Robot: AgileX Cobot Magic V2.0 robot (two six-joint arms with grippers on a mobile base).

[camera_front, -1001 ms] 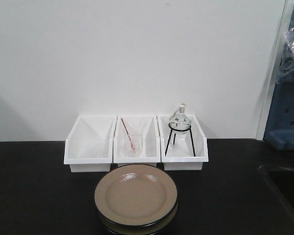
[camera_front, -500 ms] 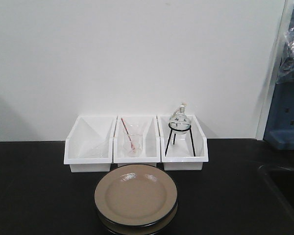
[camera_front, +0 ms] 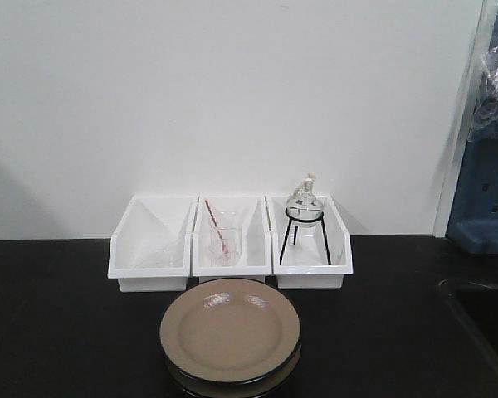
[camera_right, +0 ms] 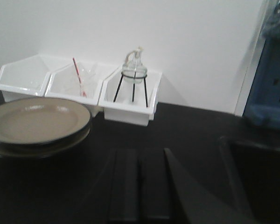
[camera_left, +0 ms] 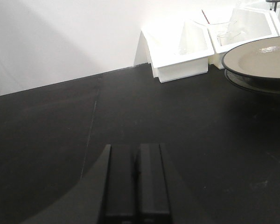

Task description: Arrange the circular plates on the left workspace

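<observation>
Two circular plates lie stacked on the black bench top (camera_front: 58, 323), just in front of the middle white bin. The top plate (camera_front: 230, 328) shows a glossy tan face with a dark rim; only the lower plate's edge (camera_front: 232, 386) peeks out beneath it. In the left wrist view the stack (camera_left: 261, 58) sits far right, and my left gripper (camera_left: 136, 149) hangs shut and empty over bare bench to its left. In the right wrist view the stack (camera_right: 37, 120) is at the left, with my right gripper (camera_right: 140, 151) shut and empty to its right.
Three white bins stand against the wall: the left one (camera_front: 152, 242), the middle one with a glass beaker and red stick (camera_front: 224, 240), and the right one with a glass flask on a black tripod (camera_front: 305, 217). A recessed sink (camera_front: 481, 319) is at the right.
</observation>
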